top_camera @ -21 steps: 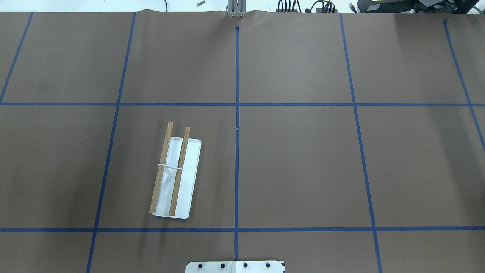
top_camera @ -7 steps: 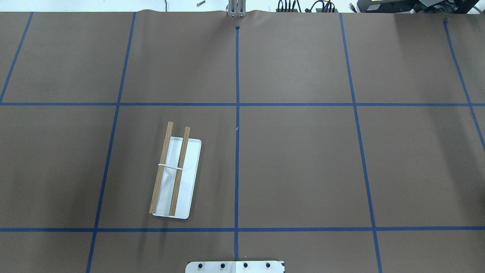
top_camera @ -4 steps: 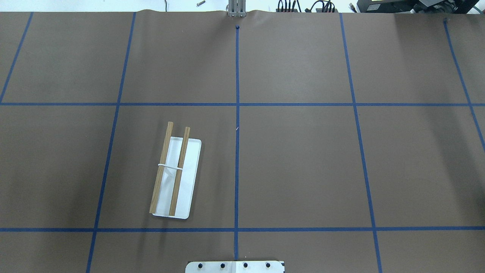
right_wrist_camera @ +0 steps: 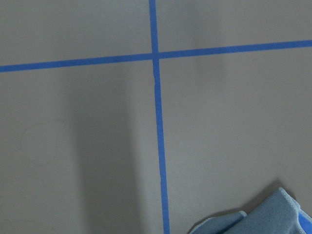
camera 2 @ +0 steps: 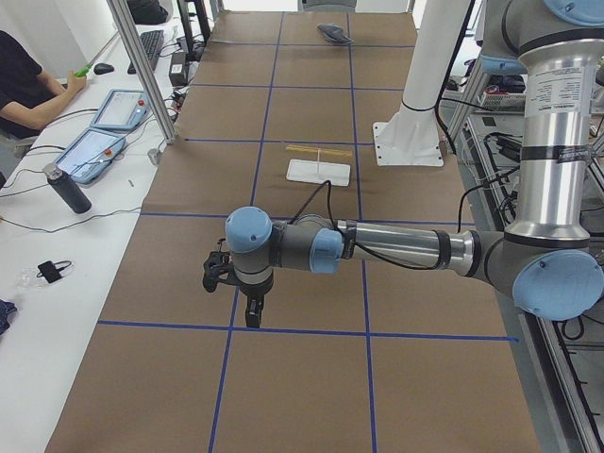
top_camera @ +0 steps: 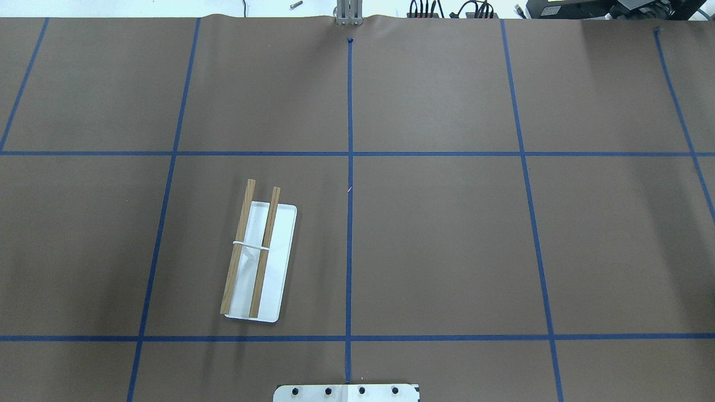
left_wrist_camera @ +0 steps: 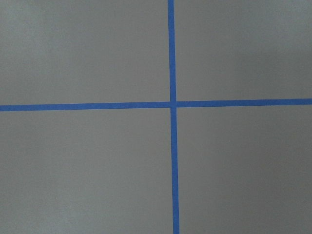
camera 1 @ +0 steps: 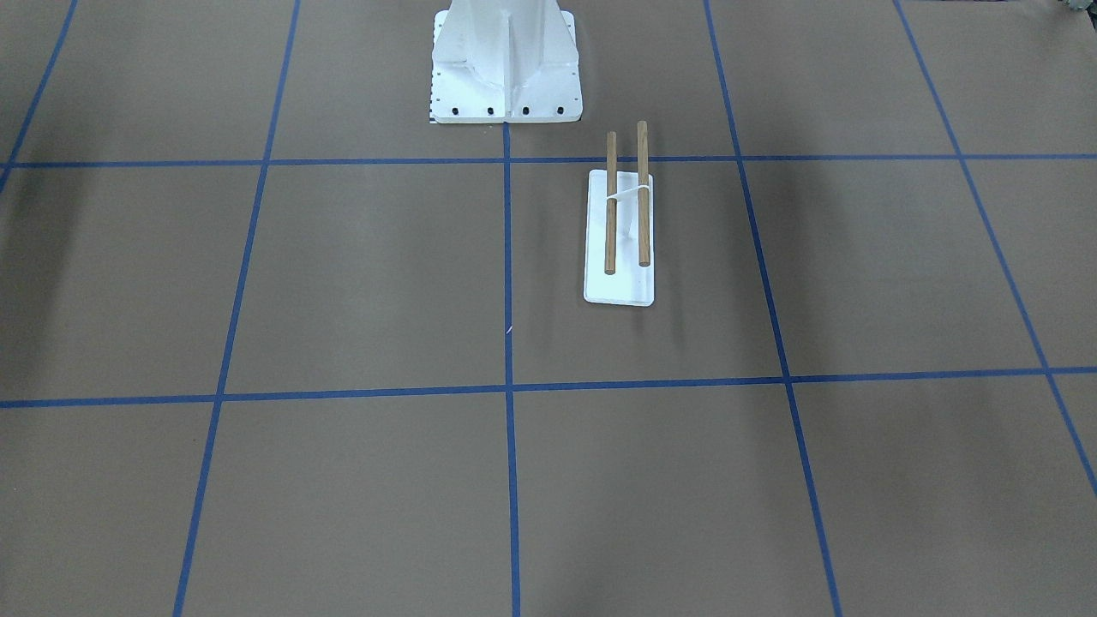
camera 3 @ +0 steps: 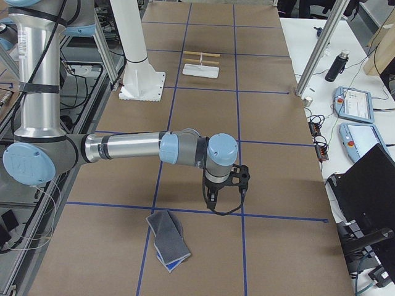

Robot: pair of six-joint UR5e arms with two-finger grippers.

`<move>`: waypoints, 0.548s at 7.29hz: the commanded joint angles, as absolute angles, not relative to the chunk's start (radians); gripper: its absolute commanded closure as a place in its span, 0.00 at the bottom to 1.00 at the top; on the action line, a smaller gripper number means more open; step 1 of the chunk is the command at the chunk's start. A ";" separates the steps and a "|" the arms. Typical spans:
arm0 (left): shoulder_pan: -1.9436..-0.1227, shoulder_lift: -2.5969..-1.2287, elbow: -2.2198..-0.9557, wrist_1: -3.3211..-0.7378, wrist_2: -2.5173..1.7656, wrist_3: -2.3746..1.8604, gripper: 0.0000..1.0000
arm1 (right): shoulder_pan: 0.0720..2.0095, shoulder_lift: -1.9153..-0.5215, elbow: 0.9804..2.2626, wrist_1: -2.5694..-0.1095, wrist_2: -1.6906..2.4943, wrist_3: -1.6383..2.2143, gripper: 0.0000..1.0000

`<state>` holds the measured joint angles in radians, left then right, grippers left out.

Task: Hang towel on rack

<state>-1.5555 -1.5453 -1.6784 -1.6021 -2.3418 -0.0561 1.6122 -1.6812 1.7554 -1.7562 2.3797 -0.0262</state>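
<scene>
The rack stands left of the table's centre line, its two brown dowels over a white base; it also shows in the front-facing view and far off in both side views. The towel lies crumpled on the table at the robot's right end, grey side up with a blue corner; its edge shows in the right wrist view. My right gripper hangs above the table a little beyond the towel. My left gripper points down over a tape crossing at the left end. I cannot tell whether either gripper is open or shut.
The white bolted pedestal stands at the robot's side of the table, near the rack. Blue tape lines grid the brown table cover. Operators' tablets, a bottle and frame posts line the far edge.
</scene>
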 commanded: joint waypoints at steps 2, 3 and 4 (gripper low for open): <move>-1.555 -1.545 -1.677 -1.618 -2.342 -0.060 0.01 | 1.612 -1.727 1.552 -1.526 2.355 -0.055 0.00; -1.555 -1.545 -1.675 -1.618 -2.342 -0.060 0.01 | 1.608 -1.717 1.478 -1.459 2.347 -0.048 0.00; -1.555 -1.545 -1.672 -1.618 -2.344 -0.060 0.01 | 1.608 -1.717 1.459 -1.453 2.315 -0.048 0.00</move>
